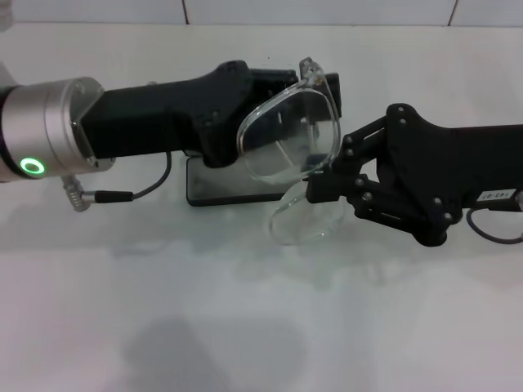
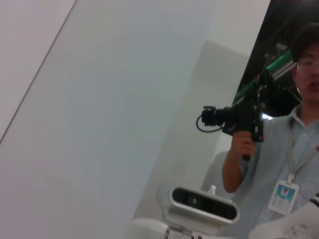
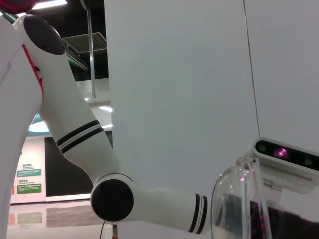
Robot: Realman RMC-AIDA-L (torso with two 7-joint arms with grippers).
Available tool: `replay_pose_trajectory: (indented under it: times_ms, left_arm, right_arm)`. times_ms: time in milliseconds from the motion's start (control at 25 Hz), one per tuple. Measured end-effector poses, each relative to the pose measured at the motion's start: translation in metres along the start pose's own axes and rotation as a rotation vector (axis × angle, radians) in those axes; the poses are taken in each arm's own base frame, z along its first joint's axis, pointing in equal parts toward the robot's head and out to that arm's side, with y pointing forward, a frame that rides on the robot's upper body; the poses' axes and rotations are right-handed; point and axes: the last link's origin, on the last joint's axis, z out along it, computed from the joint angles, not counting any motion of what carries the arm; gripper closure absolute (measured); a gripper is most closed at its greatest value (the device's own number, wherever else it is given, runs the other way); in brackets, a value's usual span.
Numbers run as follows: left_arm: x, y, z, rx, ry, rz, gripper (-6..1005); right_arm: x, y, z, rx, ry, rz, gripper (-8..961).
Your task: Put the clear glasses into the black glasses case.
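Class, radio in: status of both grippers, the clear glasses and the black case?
Left gripper over the matte black oblong glasses case, jaws hidden. Right gripper shut on the transparent wraparound plastic glasses, held above the case. Glasses not yet in.

The clear glasses (image 1: 290, 139), a see-through wraparound lens with clear arms, hang tilted in the air above the black case (image 1: 237, 186), which lies on the white table, mostly hidden.

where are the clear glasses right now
In the head view the clear glasses are held up mid-scene between the left tool and the right tool, high above the black glasses case on the white table.
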Motion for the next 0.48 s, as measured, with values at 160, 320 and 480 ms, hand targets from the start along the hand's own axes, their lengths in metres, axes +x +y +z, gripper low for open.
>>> replay_pose_trajectory:
  times_ms: [160,320,480]
  left_arm:
    - [-0.0008,0.0002,0.0004,-0.003,-0.009,-0.003,889]
    - [0.0001,0.0014,0.0001,-0.011,-0.003,-0.001,889]
    - [0.0020,0.0009,-0.0037,0.004,0.015,0.013,889]
  right_arm:
    - [-0.0002,-0.0015,0.0002,0.008,0.001,-0.002,877]
    - [-0.0010,-0.0025,0.0002,0.015,-0.007,-0.003,876]
    - [-0.0013,-0.0020,0.0010,0.009,-0.008,-0.002,876]
